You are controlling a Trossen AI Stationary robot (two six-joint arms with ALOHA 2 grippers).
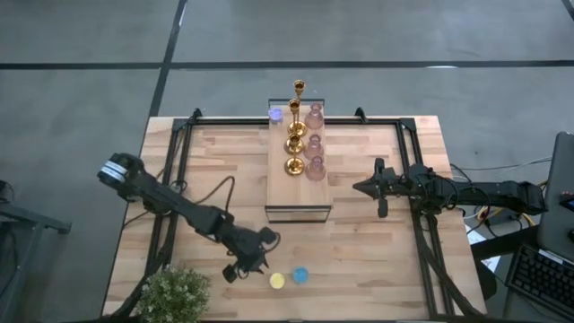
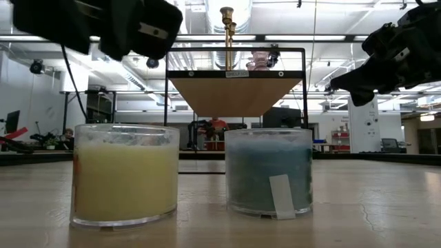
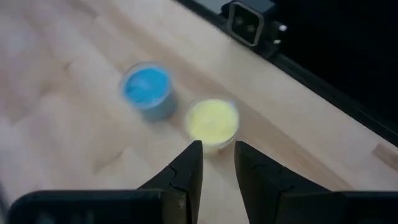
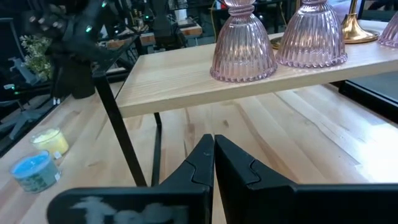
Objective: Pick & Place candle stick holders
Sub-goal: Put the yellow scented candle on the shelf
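Note:
A yellow cup (image 1: 277, 280) and a blue cup (image 1: 300, 274) stand on the table near its front edge; both also show in the low view, yellow (image 2: 125, 176) and blue (image 2: 269, 172). Three gold holders (image 1: 294, 144), three pink holders (image 1: 314, 144) and a purple cup (image 1: 275, 114) stand on a raised light-wood board (image 1: 299, 197). My left gripper (image 3: 217, 149) hovers just left of the yellow cup (image 3: 212, 121), a little open and empty. My right gripper (image 4: 213, 142) is shut and empty, right of the board, and points at it.
A green leafy plant (image 1: 175, 294) stands at the table's front left corner. The board rests on a black frame (image 4: 121, 134) with room under it. A keyboard (image 1: 547, 269) lies beyond the table's right edge. Bare wood lies between the board and the cups.

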